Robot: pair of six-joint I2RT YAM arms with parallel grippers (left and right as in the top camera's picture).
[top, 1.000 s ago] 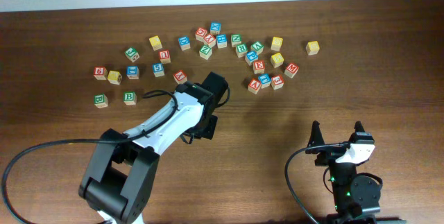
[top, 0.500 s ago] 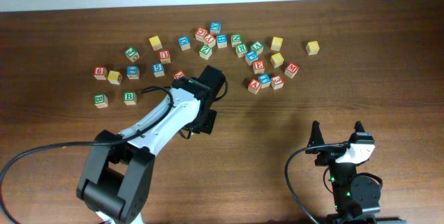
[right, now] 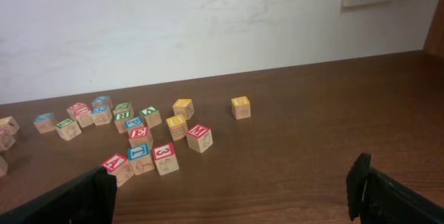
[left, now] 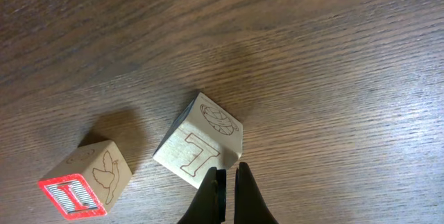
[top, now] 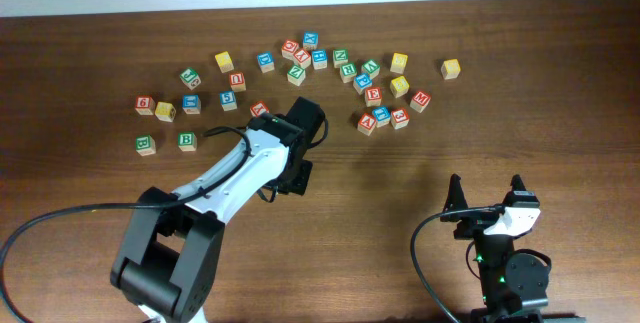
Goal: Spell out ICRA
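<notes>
L hand point(left: 227, 174), pinched shut & empty, has slid up against a wood cube point(left: 198, 141); the red I cube point(left: 82, 186) sits just beside that cube. Prob. step 1 only: no letter grabbed yet.

I see a dark wooden table point(top: 560, 113); a lone yellow cube point(top: 451, 68) apart on the right; a green B cube point(top: 186, 141) far left.

The table point(left: 333, 50) is dark brown wood, grain plain to see, with a soft sheen. At 8 o'clock in the left wrist view, the I cube point(left: 87, 180) is pale bare wood, smooth, one face painted red (thin brown line drawings on the sides). The left gripper point(left: 230, 173) looks matt black plastic.
</notes>
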